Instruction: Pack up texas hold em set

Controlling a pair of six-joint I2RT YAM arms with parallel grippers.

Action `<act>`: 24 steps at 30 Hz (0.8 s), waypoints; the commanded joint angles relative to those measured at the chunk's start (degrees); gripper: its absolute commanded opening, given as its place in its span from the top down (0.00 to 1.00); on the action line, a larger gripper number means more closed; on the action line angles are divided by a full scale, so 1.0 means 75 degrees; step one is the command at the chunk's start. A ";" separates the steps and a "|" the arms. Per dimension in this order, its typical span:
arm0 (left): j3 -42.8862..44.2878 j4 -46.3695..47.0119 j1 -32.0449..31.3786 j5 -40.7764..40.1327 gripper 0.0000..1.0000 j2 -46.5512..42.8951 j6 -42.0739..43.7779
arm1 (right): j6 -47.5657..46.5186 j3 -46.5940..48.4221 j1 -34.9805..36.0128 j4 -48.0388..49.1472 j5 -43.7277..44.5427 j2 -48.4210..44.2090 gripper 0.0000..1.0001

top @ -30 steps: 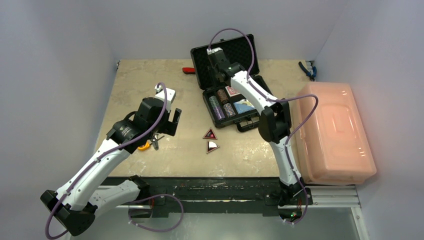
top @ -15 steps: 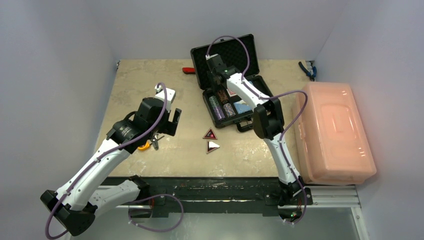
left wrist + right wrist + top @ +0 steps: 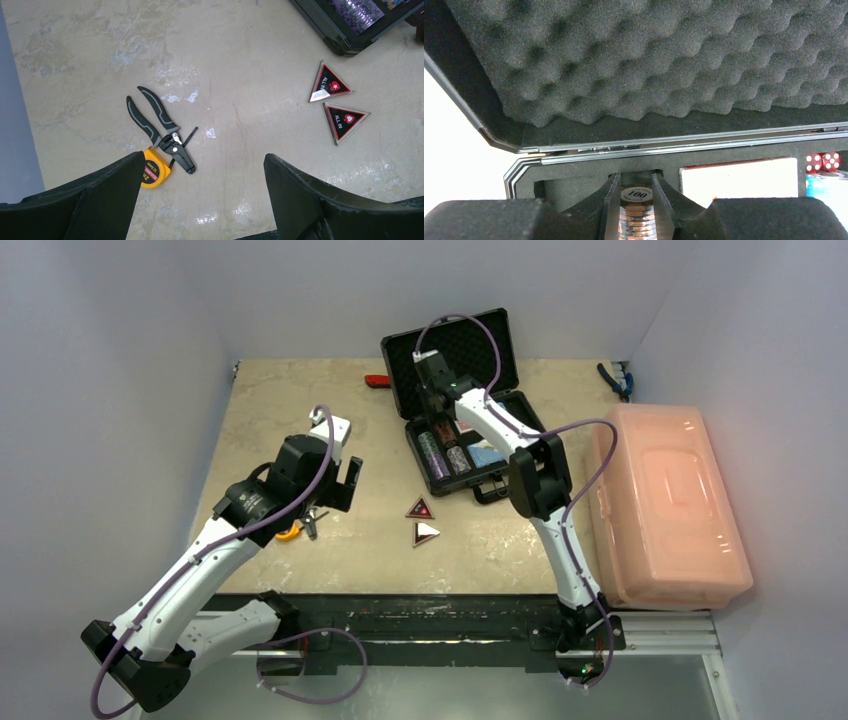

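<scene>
The black briefcase (image 3: 412, 430) lies open at the back of the table, its egg-crate foam lid (image 3: 649, 65) upright. Chip stacks (image 3: 434, 454) fill slots in its base. My right gripper (image 3: 636, 182) reaches down into the case, fingers pressed on both sides of a copper "100" chip stack (image 3: 636, 196) in a foam slot. A card deck (image 3: 739, 177) and red dice (image 3: 823, 161) lie to its right. Two triangular markers (image 3: 327, 90) (image 3: 345, 121) rest on the table in front of the case. My left gripper (image 3: 205, 200) hovers open over bare table.
Black pliers (image 3: 160, 132) and a yellow tape measure (image 3: 154, 172) lie under the left gripper's left finger. A large pink bin (image 3: 665, 505) fills the right side. A red tool (image 3: 378, 381) and blue pliers (image 3: 615, 380) lie along the back edge.
My right gripper has moved down into the case and its jaws have narrowed onto the chip stack. The left arm has not moved.
</scene>
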 commanded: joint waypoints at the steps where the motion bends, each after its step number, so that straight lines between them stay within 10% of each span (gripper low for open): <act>1: -0.0052 0.0124 0.0069 -0.0016 0.12 -0.0103 0.0164 | 0.0103 -0.0384 -0.0020 -0.0394 -0.0084 -0.0474 0.68; 24: -0.0052 0.0107 0.0077 0.0014 0.12 -0.0129 0.0165 | 0.0406 -0.1256 -0.0023 -0.0661 -0.0218 -0.1551 0.54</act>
